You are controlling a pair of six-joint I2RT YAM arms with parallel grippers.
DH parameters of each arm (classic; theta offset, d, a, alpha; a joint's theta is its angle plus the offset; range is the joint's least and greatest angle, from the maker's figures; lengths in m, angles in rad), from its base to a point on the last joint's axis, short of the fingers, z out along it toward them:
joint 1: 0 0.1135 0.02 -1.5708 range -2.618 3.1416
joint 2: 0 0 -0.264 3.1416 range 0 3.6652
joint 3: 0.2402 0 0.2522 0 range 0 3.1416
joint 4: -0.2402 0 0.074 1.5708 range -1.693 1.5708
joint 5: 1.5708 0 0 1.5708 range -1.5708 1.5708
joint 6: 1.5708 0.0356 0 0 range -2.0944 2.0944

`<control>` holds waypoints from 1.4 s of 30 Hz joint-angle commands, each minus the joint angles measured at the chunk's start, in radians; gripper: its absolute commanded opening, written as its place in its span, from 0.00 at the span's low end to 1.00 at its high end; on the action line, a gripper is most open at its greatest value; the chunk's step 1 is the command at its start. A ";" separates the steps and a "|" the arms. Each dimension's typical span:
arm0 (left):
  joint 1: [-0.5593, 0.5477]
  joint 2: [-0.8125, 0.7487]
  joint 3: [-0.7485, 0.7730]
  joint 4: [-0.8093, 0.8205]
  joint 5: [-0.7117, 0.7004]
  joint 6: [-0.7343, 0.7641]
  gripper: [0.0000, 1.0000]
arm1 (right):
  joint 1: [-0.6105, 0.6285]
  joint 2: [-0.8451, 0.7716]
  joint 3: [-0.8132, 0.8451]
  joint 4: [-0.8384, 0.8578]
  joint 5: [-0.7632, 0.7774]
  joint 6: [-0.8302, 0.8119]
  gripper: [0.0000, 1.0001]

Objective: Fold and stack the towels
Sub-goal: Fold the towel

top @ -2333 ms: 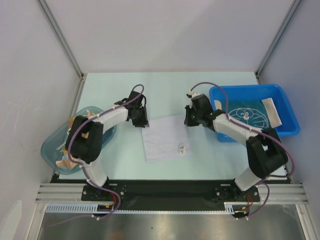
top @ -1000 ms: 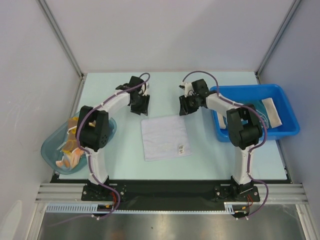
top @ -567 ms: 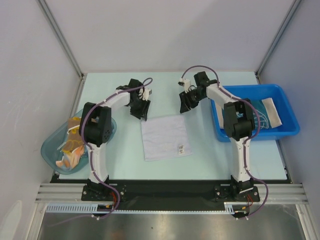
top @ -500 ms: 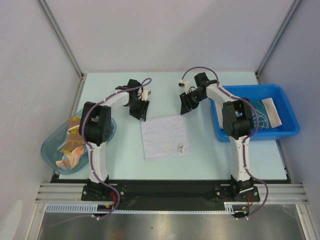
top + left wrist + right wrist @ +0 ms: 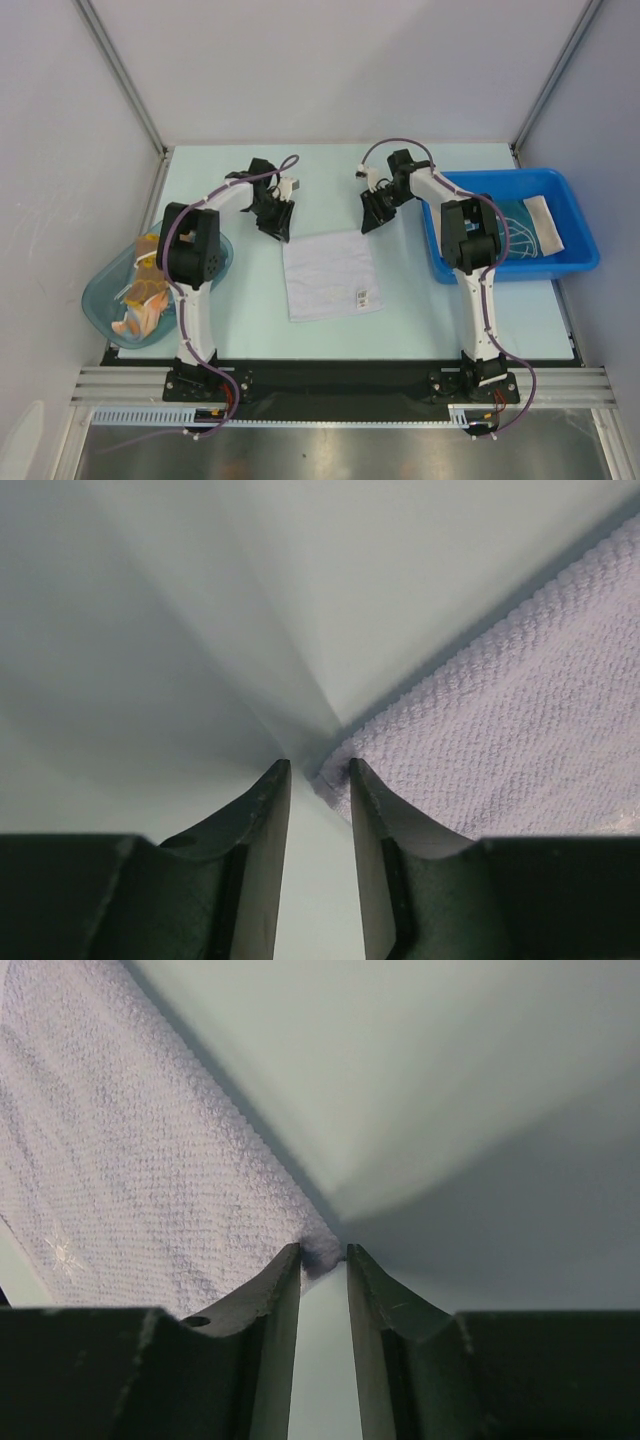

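Table point(image 5: 420, 300): towel point(image 5: 330, 275) corners btwn jaws

Plain wht towel point(image 5: 325, 270), waffle weave, blue bin point(image 5: 560, 266), teal tub point(image 5: 100, 300) w/ orange cloth point(image 5: 140, 310), pale mint table point(image 5: 420, 310)

The white towel point(image 5: 330, 272) lies spread flat in one layer at mid-counter point(image 5: 420, 310), slightly skewed, with a small tag by its near right edge. Its weave is nubby, and a faint star mark point(image 5: 62, 1252) shows. Its far left corner lies at the tip of the left tool point(image 5: 315, 770). Its far right corner bunches between the fingertips of the right tool point(image 5: 322, 1252). Both tools' jaws stand narrowly apart.

A teal-blue towel point(image 5: 515, 235) with white line print lies in the bin point(image 5: 520, 177), partly hidden, with a pale folded towel point(image 5: 548, 225) on it. Crumpled orange towels point(image 5: 140, 305) and a brownish one point(image 5: 148, 248) lie in the tub point(image 5: 95, 300).
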 commanded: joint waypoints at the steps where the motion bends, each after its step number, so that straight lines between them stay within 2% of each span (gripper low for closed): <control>1: 0.002 0.024 0.031 -0.005 0.040 0.041 0.34 | 0.001 0.016 0.040 -0.005 -0.032 -0.016 0.27; 4: 0.002 0.035 0.036 -0.014 0.048 0.048 0.28 | -0.001 0.016 0.040 0.003 -0.045 -0.013 0.22; 5: 0.002 0.033 0.035 -0.019 0.048 0.051 0.26 | -0.001 0.013 0.039 0.003 -0.049 -0.017 0.17; 7: 0.003 0.033 0.038 -0.021 0.054 0.054 0.15 | -0.008 0.006 0.025 0.021 -0.052 -0.007 0.12; 8: 0.003 0.030 0.039 -0.021 0.056 0.054 0.10 | -0.011 0.001 0.022 0.032 -0.052 0.000 0.06; 9: 0.003 0.030 0.041 -0.021 0.057 0.054 0.00 | -0.014 0.000 0.020 0.038 -0.052 0.004 0.03; 10: 0.005 0.030 0.045 -0.021 0.071 0.052 0.00 | -0.021 -0.008 0.020 0.040 -0.055 0.007 0.00; 16: 0.017 0.021 0.134 -0.050 0.088 0.031 0.00 | -0.039 -0.078 -0.014 0.105 -0.049 0.043 0.00; 22: 0.015 -0.037 0.182 -0.079 0.079 0.015 0.00 | -0.042 -0.181 -0.131 0.245 -0.025 0.067 0.00; 29: 0.009 -0.155 0.078 -0.054 0.022 0.008 0.00 | -0.041 -0.312 -0.285 0.356 0.000 0.093 0.00; 34: 0.000 -0.262 -0.013 -0.024 0.008 -0.018 0.00 | -0.039 -0.466 -0.456 0.450 0.027 0.138 0.00; 42: -0.066 -0.425 -0.174 0.010 -0.038 -0.063 0.00 | 0.002 -0.732 -0.756 0.613 0.190 0.283 0.00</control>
